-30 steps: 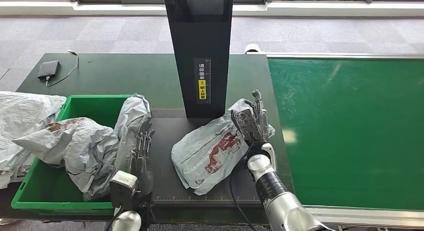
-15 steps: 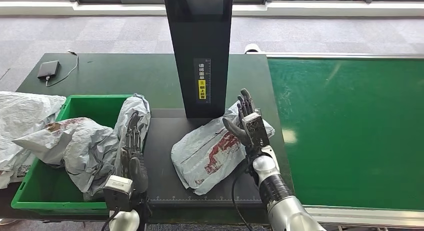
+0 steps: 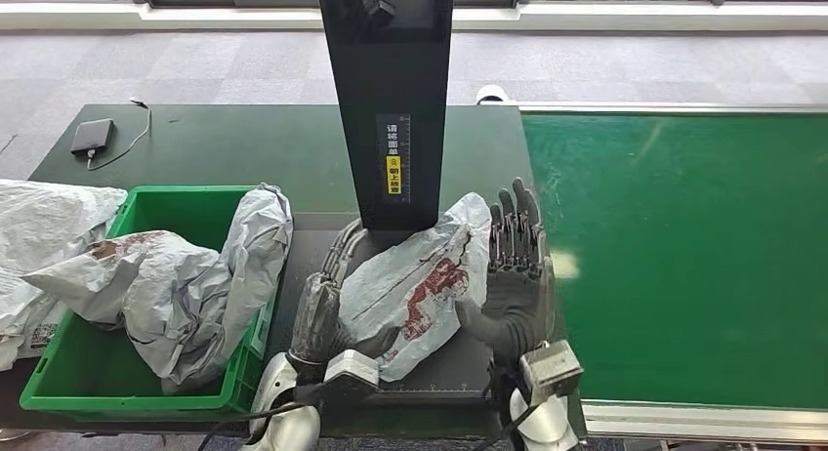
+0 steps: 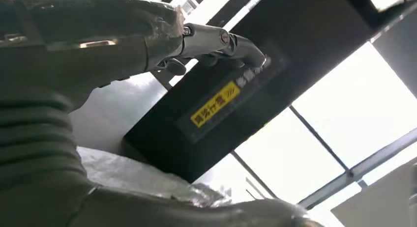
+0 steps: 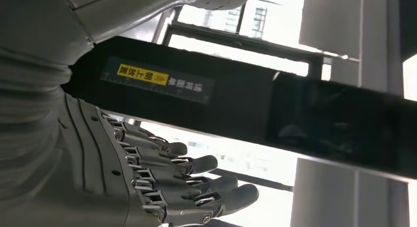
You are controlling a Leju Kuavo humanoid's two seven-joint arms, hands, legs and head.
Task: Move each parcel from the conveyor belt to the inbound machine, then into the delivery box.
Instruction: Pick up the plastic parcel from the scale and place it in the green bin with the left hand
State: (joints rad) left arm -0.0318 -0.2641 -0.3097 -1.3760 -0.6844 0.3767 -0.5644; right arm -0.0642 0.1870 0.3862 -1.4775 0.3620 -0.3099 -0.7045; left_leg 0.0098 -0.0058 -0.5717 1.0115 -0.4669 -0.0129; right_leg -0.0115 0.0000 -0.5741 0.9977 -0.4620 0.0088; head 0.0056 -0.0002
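Observation:
A grey parcel [image 3: 415, 290] with red print lies on the black platform [image 3: 449, 373] of the inbound machine, at the foot of its black column [image 3: 391, 100]. My left hand [image 3: 322, 309] lies along the parcel's left edge with its fingers stretched toward the column; in the left wrist view crinkled parcel plastic [image 4: 142, 175] sits just above the thumb. My right hand [image 3: 513, 270] stands at the parcel's right edge, fingers straight and thumb at the lower right corner. Neither hand's fingers are curled around the parcel. The green delivery box [image 3: 146, 202] on the left holds other grey parcels [image 3: 176, 285].
The green conveyor belt [image 3: 683, 246] runs along the right. More grey parcels [image 3: 44, 217] lie left of the box. A small black device [image 3: 95, 135] with a cable sits at the table's far left corner. The column rises close above both hands.
My left hand has swung from the box side to the parcel's left edge. My right hand has come off the parcel's top and moved to its right edge. The parcel has barely shifted.

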